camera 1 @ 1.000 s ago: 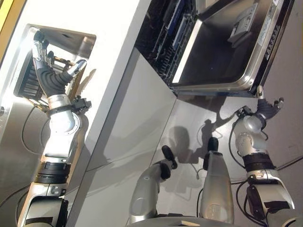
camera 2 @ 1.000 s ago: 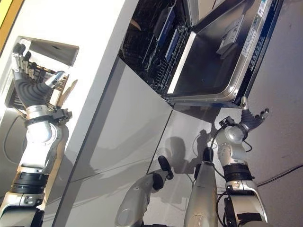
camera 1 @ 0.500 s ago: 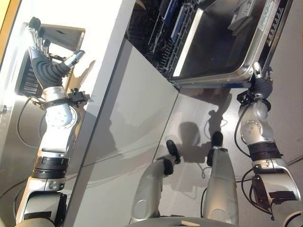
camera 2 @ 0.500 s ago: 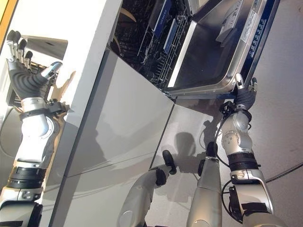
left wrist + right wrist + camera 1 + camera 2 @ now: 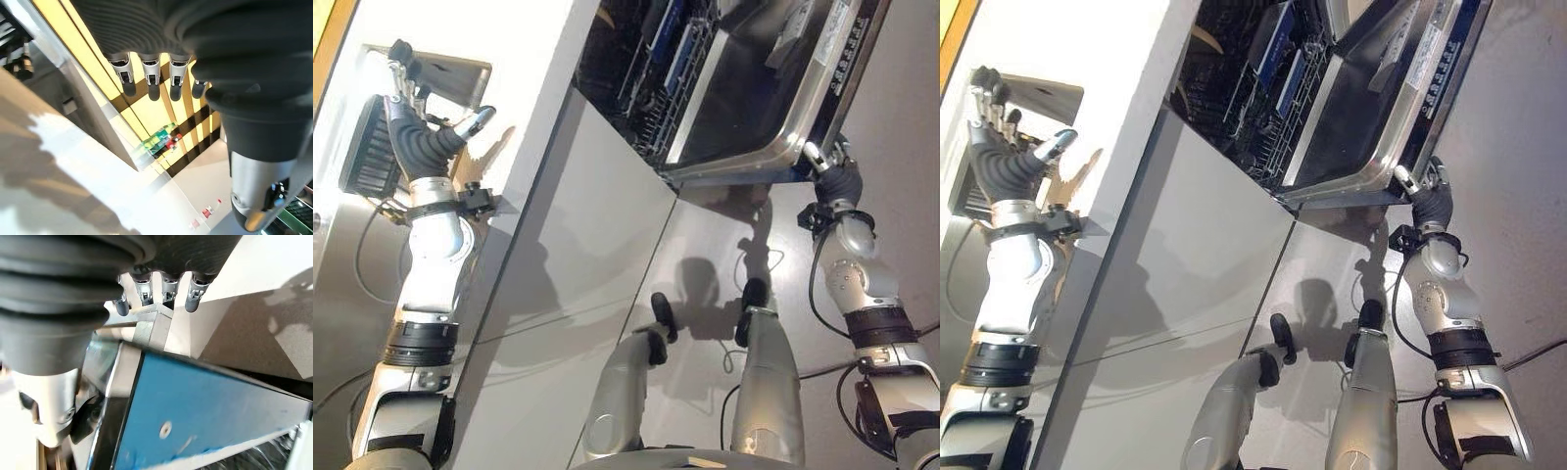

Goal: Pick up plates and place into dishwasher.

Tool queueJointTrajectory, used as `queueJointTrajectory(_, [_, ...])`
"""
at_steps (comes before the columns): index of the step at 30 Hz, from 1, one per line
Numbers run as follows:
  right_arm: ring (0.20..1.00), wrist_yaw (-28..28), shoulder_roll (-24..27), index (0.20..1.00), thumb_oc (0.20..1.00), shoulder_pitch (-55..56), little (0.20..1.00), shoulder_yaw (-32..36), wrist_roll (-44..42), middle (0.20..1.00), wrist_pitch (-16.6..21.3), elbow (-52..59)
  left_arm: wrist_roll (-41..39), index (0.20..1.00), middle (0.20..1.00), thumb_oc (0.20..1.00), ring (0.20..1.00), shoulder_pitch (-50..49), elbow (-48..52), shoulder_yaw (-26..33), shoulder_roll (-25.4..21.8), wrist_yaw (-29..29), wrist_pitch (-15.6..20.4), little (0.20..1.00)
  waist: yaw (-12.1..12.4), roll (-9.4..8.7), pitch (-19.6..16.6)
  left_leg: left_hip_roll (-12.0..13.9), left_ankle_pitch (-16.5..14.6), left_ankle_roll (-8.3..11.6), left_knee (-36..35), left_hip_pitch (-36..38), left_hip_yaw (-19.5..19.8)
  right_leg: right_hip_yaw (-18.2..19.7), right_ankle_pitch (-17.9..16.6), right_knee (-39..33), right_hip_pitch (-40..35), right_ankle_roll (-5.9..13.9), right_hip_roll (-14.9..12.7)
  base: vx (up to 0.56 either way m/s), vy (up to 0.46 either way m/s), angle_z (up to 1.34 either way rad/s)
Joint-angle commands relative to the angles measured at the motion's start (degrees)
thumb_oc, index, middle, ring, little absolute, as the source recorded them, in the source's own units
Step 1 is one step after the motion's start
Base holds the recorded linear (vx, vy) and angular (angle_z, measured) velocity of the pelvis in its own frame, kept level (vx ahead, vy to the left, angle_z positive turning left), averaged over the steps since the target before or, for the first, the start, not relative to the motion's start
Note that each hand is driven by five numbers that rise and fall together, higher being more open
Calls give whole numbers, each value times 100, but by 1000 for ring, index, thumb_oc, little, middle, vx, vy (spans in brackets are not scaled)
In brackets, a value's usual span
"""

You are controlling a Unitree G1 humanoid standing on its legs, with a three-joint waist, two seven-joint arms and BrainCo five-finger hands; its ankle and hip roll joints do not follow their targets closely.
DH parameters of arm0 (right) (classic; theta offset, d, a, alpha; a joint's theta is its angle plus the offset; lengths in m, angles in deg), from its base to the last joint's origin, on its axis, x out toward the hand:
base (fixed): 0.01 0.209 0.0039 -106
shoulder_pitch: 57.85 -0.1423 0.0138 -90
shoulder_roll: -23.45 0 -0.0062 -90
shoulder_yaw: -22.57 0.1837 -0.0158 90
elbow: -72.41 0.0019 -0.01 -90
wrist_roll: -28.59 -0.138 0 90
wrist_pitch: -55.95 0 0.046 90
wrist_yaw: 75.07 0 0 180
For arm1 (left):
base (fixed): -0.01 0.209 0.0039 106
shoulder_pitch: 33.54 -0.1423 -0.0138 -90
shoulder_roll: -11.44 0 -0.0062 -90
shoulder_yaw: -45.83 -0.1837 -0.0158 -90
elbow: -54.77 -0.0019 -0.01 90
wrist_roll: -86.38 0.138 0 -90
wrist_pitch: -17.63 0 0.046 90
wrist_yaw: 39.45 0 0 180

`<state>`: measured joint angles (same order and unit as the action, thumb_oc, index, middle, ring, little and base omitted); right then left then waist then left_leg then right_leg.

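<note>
The dishwasher stands open, its steel door (image 5: 759, 93) tilted partway up. Dark racks (image 5: 641, 64) inside hold blue parts and a pale curved rim (image 5: 1201, 38) that may be a plate. My right hand (image 5: 834, 178) is at the door's outer corner (image 5: 152, 322), fingers (image 5: 166, 286) straight against its edge and holding nothing. My left hand (image 5: 419, 147) is raised over the recessed sink (image 5: 455, 76) in the white counter. Its fingers (image 5: 149, 74) are spread and empty. I see no loose plate.
A dark ribbed rack (image 5: 367, 147) sits beside the sink. The white counter (image 5: 543, 78) runs between the sink and the dishwasher, with grey cabinet fronts (image 5: 578, 255) below. Grey floor (image 5: 906, 117) lies to the right of the door.
My right hand has risen from below the door to its corner, and the door looks about as open as before. The left hand has stayed over the sink.
</note>
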<state>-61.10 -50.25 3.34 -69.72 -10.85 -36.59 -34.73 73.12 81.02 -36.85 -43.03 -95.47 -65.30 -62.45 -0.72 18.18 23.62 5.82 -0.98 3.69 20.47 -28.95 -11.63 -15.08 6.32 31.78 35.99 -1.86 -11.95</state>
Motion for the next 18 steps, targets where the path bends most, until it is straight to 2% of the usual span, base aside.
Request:
queueJointTrajectory(1, [1000,-1373,-825,1000,1000,-1339,1000,-1063,362,1000,118,1817,-18,1000,1000,1000,1000,-145,8,-470,-105,73,-187,1000,296,-249,617,-527,714,-184,-896,220,-258,-16,746,791,-526,192,188,74,-53,8])
queueJointTrajectory(7, [1000,-1331,-945,1000,1000,-1216,1000,-1042,395,1000,273,1856,-11,1000,1000,1000,1000,-177,-41,-397,-224,154,-71,1000,440,-598,617,-505,635,-215,-975,765,-167,-313,637,446,-1267,238,150,59,-87,25])
queueJointTrajectory(14, [1000,-1144,-1076,1000,1000,-1058,1000,-964,194,1000,747,1695,109,1000,1000,1000,1000,-271,-81,-357,-400,342,101,1000,735,-1060,382,-368,466,-247,-844,1052,-102,-726,416,-53,-2001,284,63,53,-166,52])
queueJointTrajectory(18, [1000,-1058,-1112,1000,1000,-936,1000,-932,170,1000,791,1581,163,1000,1000,1000,1000,-330,-141,-352,-434,358,111,1000,800,-1182,287,-302,424,-226,-754,1140,-36,-811,364,-209,-2319,300,64,58,-75,59])
